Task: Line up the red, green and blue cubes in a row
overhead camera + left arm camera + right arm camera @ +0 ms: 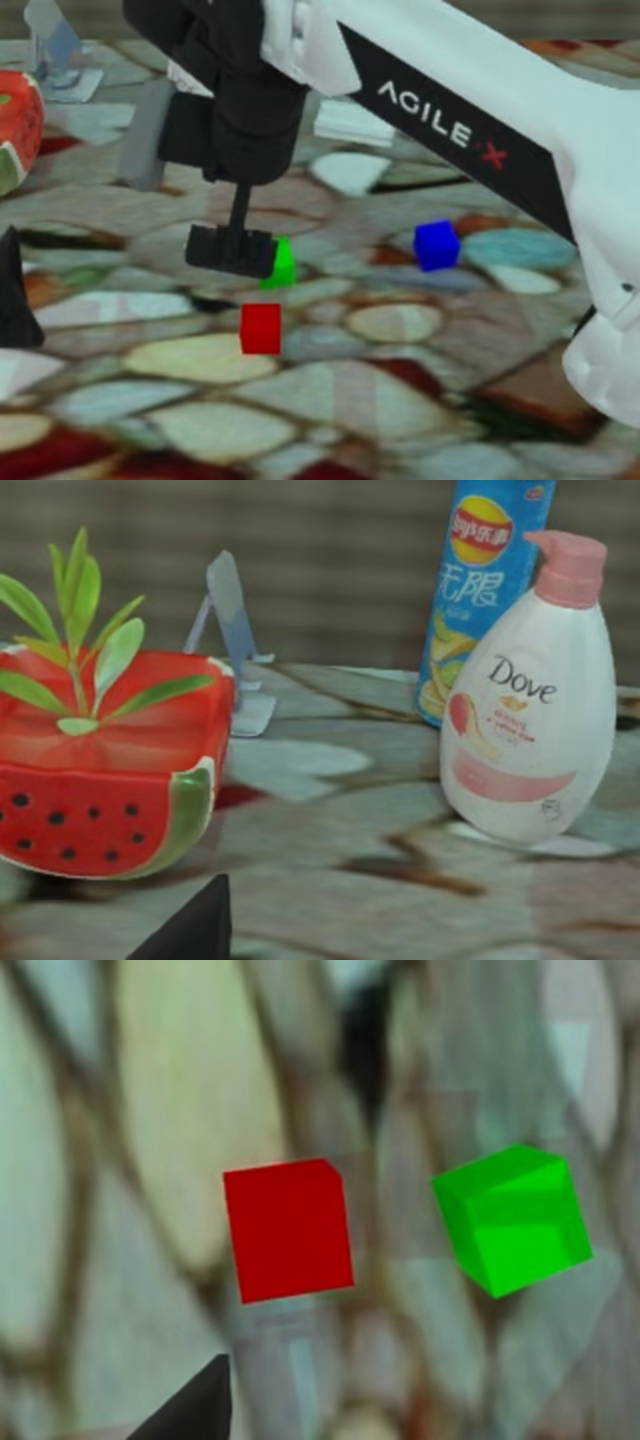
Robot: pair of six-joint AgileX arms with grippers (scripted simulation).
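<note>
The right gripper [231,250] hangs over the green cube [284,262], half hiding it; I cannot tell how its jaws stand. Red cube [260,329] sits near, blue cube [437,245] apart.

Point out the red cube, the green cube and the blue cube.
red cube [260,329]: top view, middle of its front face.
green cube [283,266]: top view, the part showing beside the right gripper.
blue cube [436,246]: top view, middle of the cube.
</note>
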